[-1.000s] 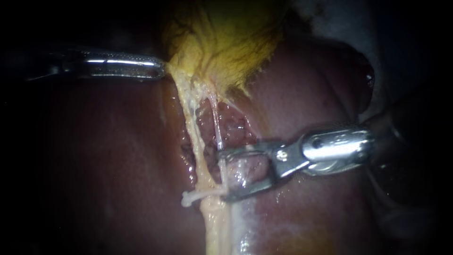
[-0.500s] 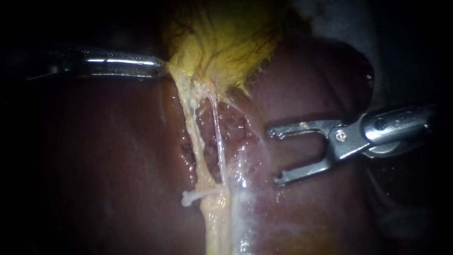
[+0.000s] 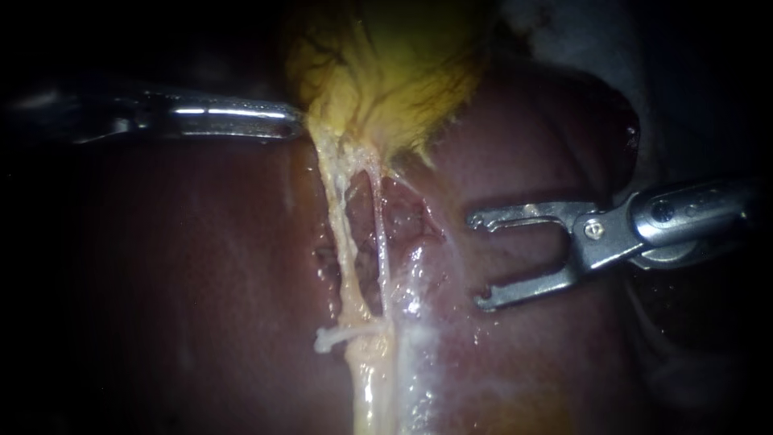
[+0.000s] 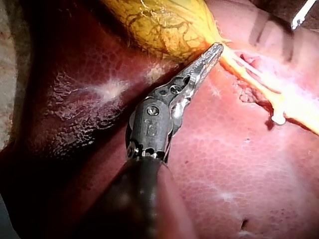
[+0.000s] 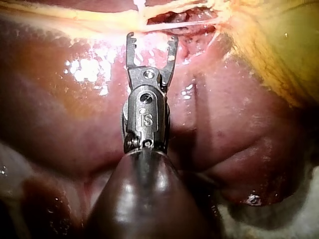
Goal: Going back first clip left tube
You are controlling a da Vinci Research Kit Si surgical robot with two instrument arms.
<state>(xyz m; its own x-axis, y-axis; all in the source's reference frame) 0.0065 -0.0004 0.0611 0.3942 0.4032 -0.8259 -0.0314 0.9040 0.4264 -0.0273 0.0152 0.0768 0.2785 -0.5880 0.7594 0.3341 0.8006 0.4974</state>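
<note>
Claw of right instrument [image 3: 477,261] gaped empty, clear to the right of the upright left tube [image 3: 342,242] and clip [image 3: 338,333]; left instrument [image 3: 294,127] clamped the gallbladder [image 3: 386,72].

Silvery left instrument [image 3: 296,126], right instrument [image 3: 478,260]; dark shafts [image 5: 144,199].

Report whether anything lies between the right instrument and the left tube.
Yes: the thinner right tube runs between the right instrument and the left tube. Apart from that, only bare liver spans the gap, and the instrument's open jaws touch neither tube.
</note>
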